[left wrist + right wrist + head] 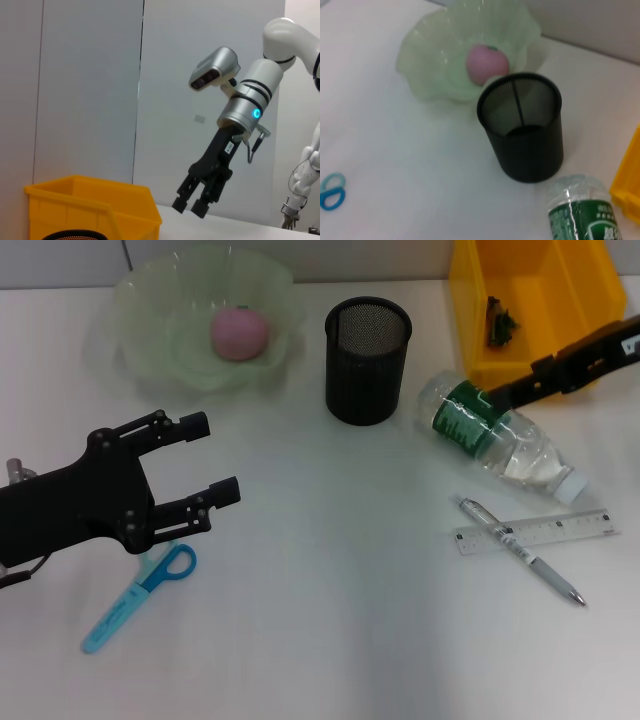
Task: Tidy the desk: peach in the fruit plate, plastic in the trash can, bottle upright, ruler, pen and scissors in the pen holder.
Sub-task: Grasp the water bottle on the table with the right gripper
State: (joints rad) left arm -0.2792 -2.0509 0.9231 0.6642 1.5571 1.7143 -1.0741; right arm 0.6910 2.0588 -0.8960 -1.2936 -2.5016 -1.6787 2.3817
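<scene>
1. The bottle (495, 436) lies on its side on the tabletop (330, 620), just right of the pen holder (367, 360), its cap pointing away from the holder.
2. The right hand (505, 395) reaches in at the bottle's green label; its fingers are spread.
3. Standing the bottle up looks like the step in hand; next it calls for a firm grasp on the body and a tilt to vertical.
4. The left hand (200, 462) hovers released above the scissors (140, 595), left and forward of the holder.
5. Counted: one peach (238, 334), already in the fruit plate (150, 350); one pen (520, 550) crossing one ruler (580, 528); one yellow trash can (470, 300).
</scene>
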